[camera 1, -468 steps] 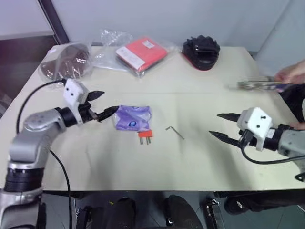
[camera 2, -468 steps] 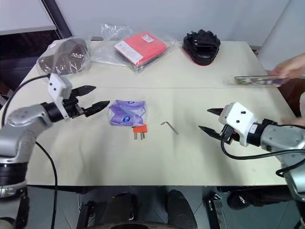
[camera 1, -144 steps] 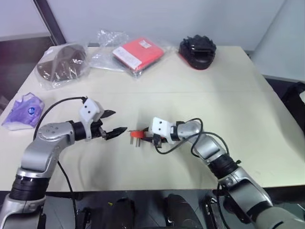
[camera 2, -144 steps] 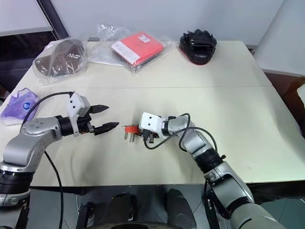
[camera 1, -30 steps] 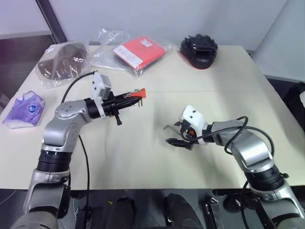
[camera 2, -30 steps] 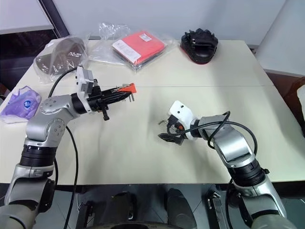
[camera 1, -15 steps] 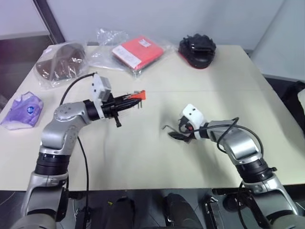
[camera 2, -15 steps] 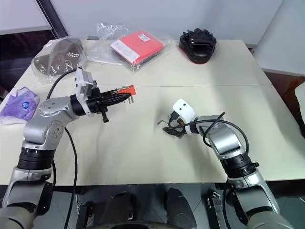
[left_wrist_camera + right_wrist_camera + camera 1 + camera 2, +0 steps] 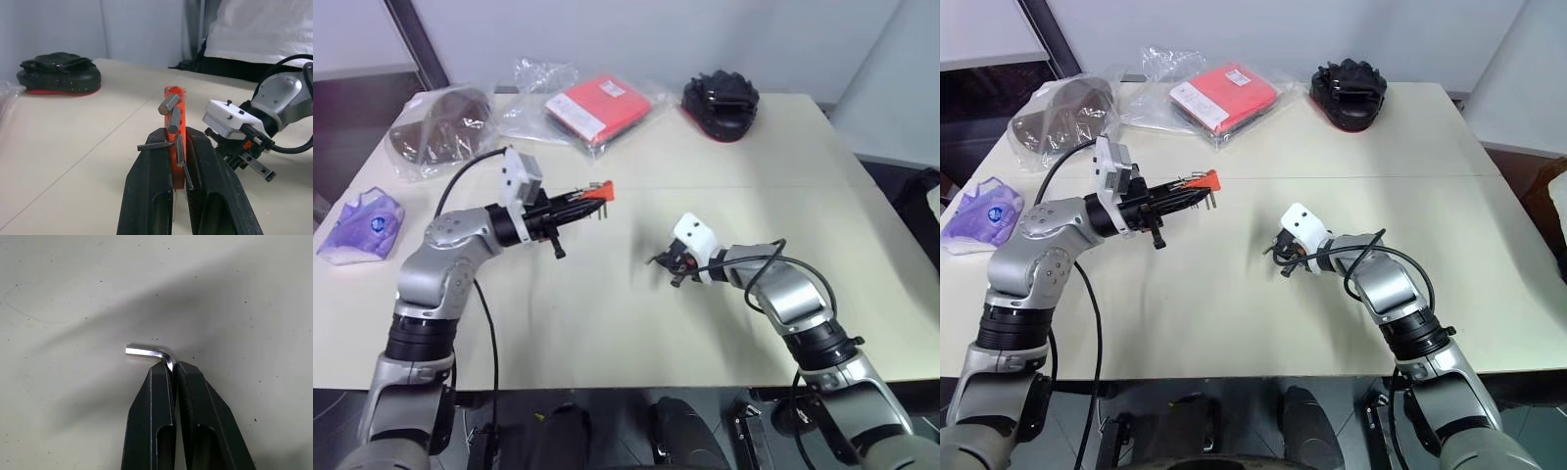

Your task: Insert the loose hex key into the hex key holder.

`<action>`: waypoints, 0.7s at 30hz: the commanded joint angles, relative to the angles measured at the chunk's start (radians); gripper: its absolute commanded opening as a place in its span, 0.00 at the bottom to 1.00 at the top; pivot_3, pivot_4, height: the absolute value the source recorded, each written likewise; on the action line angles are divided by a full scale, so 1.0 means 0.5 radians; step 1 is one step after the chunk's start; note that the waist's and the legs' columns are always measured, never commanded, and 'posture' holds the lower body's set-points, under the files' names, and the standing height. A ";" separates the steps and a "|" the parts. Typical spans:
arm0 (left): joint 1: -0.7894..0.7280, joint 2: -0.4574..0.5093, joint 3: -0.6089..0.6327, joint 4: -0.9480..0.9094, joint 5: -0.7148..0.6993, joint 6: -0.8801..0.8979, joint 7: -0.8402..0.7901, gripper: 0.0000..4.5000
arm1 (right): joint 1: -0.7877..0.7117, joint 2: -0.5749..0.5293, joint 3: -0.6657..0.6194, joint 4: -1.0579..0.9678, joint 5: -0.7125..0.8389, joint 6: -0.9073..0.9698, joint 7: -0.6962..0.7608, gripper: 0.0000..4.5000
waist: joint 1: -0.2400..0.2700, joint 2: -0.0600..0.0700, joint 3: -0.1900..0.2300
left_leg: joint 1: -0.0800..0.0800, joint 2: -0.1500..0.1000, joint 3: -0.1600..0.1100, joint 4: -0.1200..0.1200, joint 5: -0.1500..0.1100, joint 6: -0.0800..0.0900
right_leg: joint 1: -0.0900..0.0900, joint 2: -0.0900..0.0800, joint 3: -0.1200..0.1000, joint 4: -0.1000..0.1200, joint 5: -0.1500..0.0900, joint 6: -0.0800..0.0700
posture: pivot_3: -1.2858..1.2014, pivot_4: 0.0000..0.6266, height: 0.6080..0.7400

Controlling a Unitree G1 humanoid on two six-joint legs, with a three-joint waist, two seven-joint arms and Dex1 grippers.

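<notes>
Pinching the loose hex key [image 9: 146, 353] just behind its bend, my right tool [image 9: 173, 367] had its two black fingers pressed together on the long leg, with the short leg jutting out sideways past the tips, low over the middle of the bench [image 9: 607, 323]. I judged the step in hand to be the lift — and the thing to get right was keeping that thin rod from swivelling in so narrow a bite, so I would have raised it slowly and straight before turning the wrist.

My left tool [image 9: 176, 152] was clamped on the hex key holder [image 9: 173, 122], held up off the bench to the left and a little farther away, its steel keys pointing back over the fingers and down. The two tools stood well apart, with bare bench between them — plenty of room to bring the key across.

Clutter sat clear of that path: a red packet [image 9: 600, 105] in clear plastic and a black object [image 9: 722, 98] along the far edge, a purple pouch [image 9: 360, 223] at the left edge. I judged the near edge was the one to mind, in case the key dropped.
</notes>
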 commanded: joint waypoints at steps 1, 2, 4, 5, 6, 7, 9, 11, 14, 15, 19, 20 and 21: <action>-0.017 0.006 0.065 -0.069 -0.038 -0.002 0.010 0.00 | 0.061 -0.019 -0.104 -0.101 -0.015 -0.148 -0.064 0.00 | 0.003 0.000 0.000 | 0.000 0.000 0.000 0.000 0.000 0.000 | 0.000 0.000 0.000 0.000 0.000 0.000 | 0.52 0.24 1.00; -0.018 0.004 0.062 -0.068 -0.039 0.000 0.013 0.00 | 0.071 -0.003 -0.156 -0.139 -0.014 -0.244 -0.107 0.00 | 0.004 0.000 0.000 | 0.000 0.000 0.000 0.000 0.000 0.000 | 0.000 0.000 0.000 0.000 0.000 0.000 | 0.52 0.24 1.00; -0.025 -0.002 0.054 -0.058 -0.037 -0.001 0.013 0.00 | 0.051 0.065 -0.283 -0.181 -0.034 -0.437 -0.279 0.00 | 0.000 0.000 0.000 | -0.001 0.000 0.000 0.000 0.000 0.000 | -0.001 0.000 0.000 -0.001 0.000 0.000 | 0.52 0.24 1.00; -0.031 -0.007 0.049 -0.045 -0.034 -0.004 0.010 0.00 | 0.019 0.110 -0.359 -0.191 -0.054 -0.570 -0.401 0.00 | -0.001 0.000 0.000 | -0.001 0.000 0.001 0.000 0.000 0.000 | -0.001 0.000 0.001 -0.001 0.000 0.000 | 0.52 0.24 1.00; -0.037 -0.008 0.047 -0.031 -0.032 -0.009 0.005 0.00 | -0.008 0.144 -0.412 -0.199 -0.064 -0.654 -0.482 0.00 | -0.004 0.000 0.000 | -0.002 0.000 0.001 0.000 0.000 0.000 | -0.001 0.000 0.001 -0.001 0.000 0.000 | 0.52 0.24 1.00; -0.044 -0.009 0.046 -0.018 -0.028 -0.013 0.002 0.00 | -0.031 0.178 -0.464 -0.213 -0.052 -0.696 -0.535 0.00 | -0.007 0.000 0.000 | -0.001 0.000 0.001 0.000 0.000 0.000 | -0.002 0.000 0.001 -0.001 0.000 0.000 | 0.52 0.24 1.00; -0.066 -0.015 0.047 0.018 -0.021 -0.022 -0.007 0.00 | -0.099 0.283 -0.585 -0.262 0.011 -0.785 -0.656 0.00 | -0.006 0.000 0.001 | -0.001 0.000 0.001 -0.002 0.000 0.000 | -0.003 0.001 0.001 0.000 0.000 0.000 | 0.52 0.24 1.00; -0.093 -0.021 0.048 0.045 -0.023 -0.018 -0.014 0.00 | -0.157 0.412 -0.704 -0.318 0.110 -0.778 -0.773 0.00 | -0.005 0.000 0.000 | -0.001 0.001 0.000 -0.003 0.000 0.000 | -0.003 0.001 0.001 0.000 0.000 0.000 | 0.52 0.24 1.00; -0.155 -0.034 0.048 0.115 -0.023 -0.020 -0.028 0.00 | -0.231 0.627 -0.825 -0.401 0.260 -0.882 -0.907 0.00 | -0.004 0.001 0.001 | -0.001 0.001 0.000 -0.004 0.000 0.000 | -0.003 0.000 0.000 0.000 0.000 0.000 | 0.52 0.24 1.00; -0.176 -0.039 0.045 0.142 -0.017 -0.026 -0.035 0.00 | -0.245 0.674 -0.824 -0.417 0.262 -0.944 -0.930 0.00 | -0.002 0.001 0.001 | -0.001 0.001 0.000 -0.004 0.000 0.000 | -0.003 0.000 0.000 0.000 0.000 0.000 | 0.52 0.24 1.00; -0.262 -0.068 0.029 0.248 0.003 -0.040 -0.055 0.00 | -0.238 0.863 -0.698 -0.446 0.286 -1.210 -0.912 0.00 | -0.003 0.001 0.001 | -0.002 0.000 0.001 -0.004 0.000 0.000 | -0.003 -0.001 0.001 0.000 0.000 0.000 | 0.52 0.24 1.00; -0.282 -0.075 0.024 0.268 0.008 -0.044 -0.059 0.00 | -0.241 0.932 -0.680 -0.439 0.324 -1.256 -0.912 0.00 | -0.006 0.001 0.001 | -0.002 0.000 0.001 -0.004 0.000 0.000 | -0.003 -0.001 0.000 0.000 0.000 0.000 | 0.52 0.24 1.00; -0.296 -0.081 0.021 0.282 0.012 -0.048 -0.063 0.00 | -0.247 0.983 -0.660 -0.422 0.332 -1.307 -0.912 0.00 | -0.007 0.001 0.001 | -0.001 0.000 0.001 -0.004 0.000 0.000 | -0.003 -0.001 0.000 0.000 0.000 0.000 | 0.52 0.24 1.00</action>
